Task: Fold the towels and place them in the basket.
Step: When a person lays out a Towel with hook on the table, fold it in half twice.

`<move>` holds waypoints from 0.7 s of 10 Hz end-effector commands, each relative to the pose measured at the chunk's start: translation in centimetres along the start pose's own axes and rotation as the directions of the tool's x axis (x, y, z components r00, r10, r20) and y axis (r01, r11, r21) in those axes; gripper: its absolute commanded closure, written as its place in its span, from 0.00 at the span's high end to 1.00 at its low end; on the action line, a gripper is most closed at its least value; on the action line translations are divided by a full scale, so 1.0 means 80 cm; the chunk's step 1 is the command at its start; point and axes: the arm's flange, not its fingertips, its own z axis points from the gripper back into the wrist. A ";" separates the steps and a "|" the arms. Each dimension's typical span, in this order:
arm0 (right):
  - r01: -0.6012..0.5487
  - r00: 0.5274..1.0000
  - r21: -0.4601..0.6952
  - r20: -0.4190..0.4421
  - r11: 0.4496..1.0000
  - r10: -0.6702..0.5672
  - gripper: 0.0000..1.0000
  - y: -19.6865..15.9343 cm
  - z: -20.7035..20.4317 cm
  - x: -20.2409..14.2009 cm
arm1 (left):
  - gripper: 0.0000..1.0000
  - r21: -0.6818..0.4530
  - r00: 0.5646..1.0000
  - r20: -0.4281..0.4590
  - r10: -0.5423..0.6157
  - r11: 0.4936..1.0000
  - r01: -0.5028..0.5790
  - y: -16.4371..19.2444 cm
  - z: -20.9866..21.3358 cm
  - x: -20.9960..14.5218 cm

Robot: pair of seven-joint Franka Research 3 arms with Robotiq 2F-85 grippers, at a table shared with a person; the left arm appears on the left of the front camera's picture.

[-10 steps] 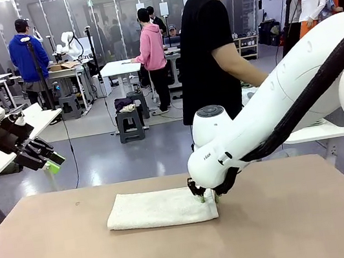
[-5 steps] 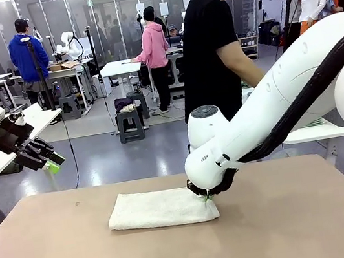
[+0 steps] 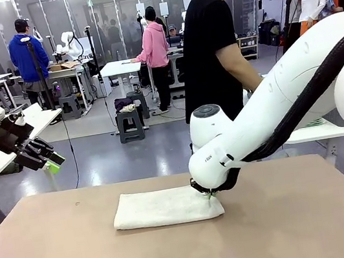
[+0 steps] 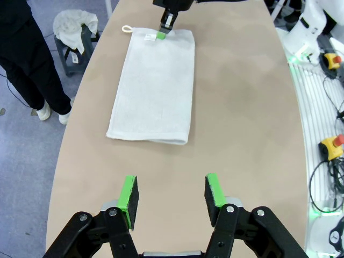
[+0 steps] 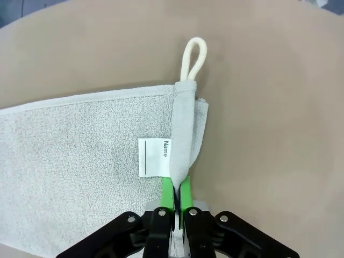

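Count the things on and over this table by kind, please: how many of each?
towel: 1
grippers: 2 (left gripper, right gripper)
Total: 3

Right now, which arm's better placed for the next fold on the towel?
Right. The right claw is shut on the towel's short edge beside the loop. The left claw hangs open, raised off the table's left end, clear of the cloth.
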 end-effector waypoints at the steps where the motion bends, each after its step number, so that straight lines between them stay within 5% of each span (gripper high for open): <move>1: -0.045 0.998 0.007 0.041 0.999 0.045 0.00 -0.038 0.003 0.013 | 0.64 0.005 1.000 -0.004 -0.002 1.000 0.002 -0.001 0.002 0.001; 7: -0.048 0.999 -0.025 -0.006 0.999 0.048 0.00 -0.119 0.023 0.032 | 0.64 0.005 1.000 -0.004 -0.002 1.000 0.002 -0.001 0.002 0.001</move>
